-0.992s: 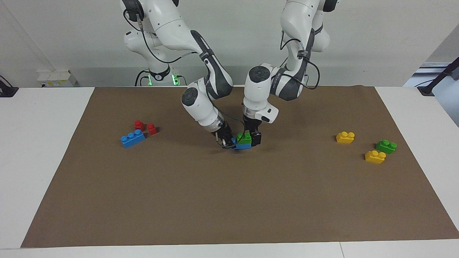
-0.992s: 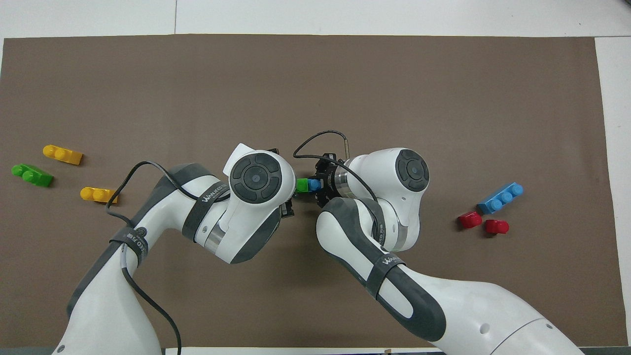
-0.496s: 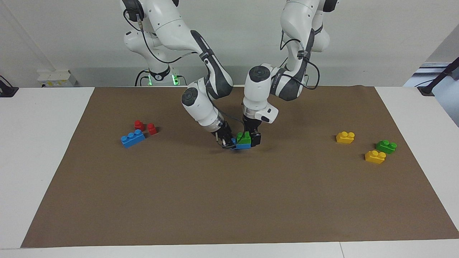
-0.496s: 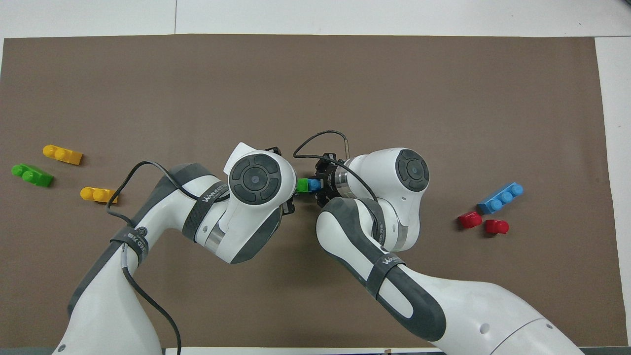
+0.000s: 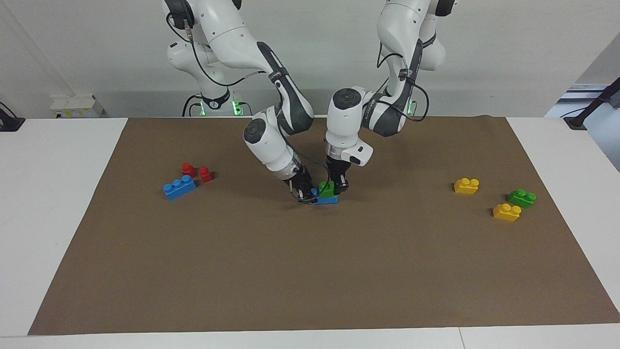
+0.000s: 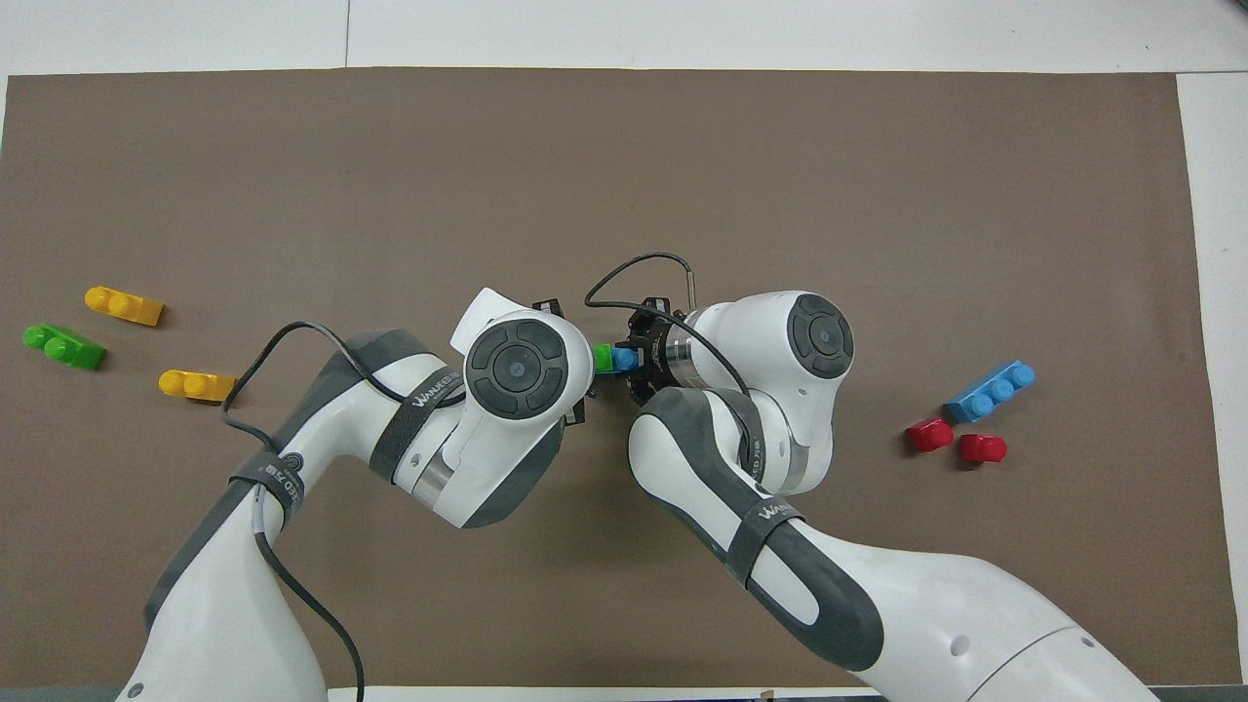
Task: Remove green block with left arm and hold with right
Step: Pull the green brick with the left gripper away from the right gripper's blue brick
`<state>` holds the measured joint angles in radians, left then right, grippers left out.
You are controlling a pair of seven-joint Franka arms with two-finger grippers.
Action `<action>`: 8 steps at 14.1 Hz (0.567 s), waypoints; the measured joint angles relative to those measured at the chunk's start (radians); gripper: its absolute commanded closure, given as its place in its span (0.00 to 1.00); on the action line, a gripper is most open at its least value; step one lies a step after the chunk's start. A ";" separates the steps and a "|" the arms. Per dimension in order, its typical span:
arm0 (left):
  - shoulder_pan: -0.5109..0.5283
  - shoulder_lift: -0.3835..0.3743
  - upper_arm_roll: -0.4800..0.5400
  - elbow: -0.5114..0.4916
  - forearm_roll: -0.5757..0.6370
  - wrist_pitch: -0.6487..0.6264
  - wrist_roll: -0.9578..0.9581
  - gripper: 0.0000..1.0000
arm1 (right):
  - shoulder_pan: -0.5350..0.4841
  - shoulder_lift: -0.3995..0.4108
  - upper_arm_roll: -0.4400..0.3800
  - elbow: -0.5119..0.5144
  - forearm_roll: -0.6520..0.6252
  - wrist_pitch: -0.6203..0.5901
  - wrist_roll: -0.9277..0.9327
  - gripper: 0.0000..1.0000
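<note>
A green block [image 5: 328,190] sits stacked on a blue block [image 5: 325,199] at the middle of the brown mat [image 5: 310,271]. My left gripper [image 5: 337,187] comes down from above and is shut on the green block at its end toward the left arm. My right gripper [image 5: 306,195] reaches in low and tilted, and is shut on the blue block at its other end. In the overhead view only a sliver of the green block [image 6: 604,358] and the blue block [image 6: 624,359] shows between the two wrists. The left gripper is hidden under its wrist there.
A second green block [image 5: 521,198] and two yellow bricks [image 5: 466,185] [image 5: 506,212] lie toward the left arm's end. A long blue brick [image 5: 179,187] and two red pieces [image 5: 188,169] [image 5: 205,174] lie toward the right arm's end.
My left wrist has shifted a little toward the right arm and its fingers now look closer together on the green block. The right gripper and the stack have barely moved.
</note>
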<state>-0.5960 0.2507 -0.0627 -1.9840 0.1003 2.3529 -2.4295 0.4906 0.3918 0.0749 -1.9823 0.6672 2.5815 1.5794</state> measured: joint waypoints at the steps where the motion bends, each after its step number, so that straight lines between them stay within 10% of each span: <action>1: 0.000 -0.002 0.001 0.000 0.000 0.000 0.000 1.00 | 0.000 0.000 0.000 0.001 0.000 0.000 0.000 1.00; 8: 0.089 -0.186 0.017 0.029 -0.036 -0.190 0.186 1.00 | 0.003 0.000 0.004 0.001 0.000 -0.001 -0.014 1.00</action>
<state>-0.5072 0.0645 -0.0453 -1.9547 0.0647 2.1631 -2.2431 0.4933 0.3920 0.0792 -1.9814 0.6674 2.5805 1.5657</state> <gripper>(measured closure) 0.639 0.656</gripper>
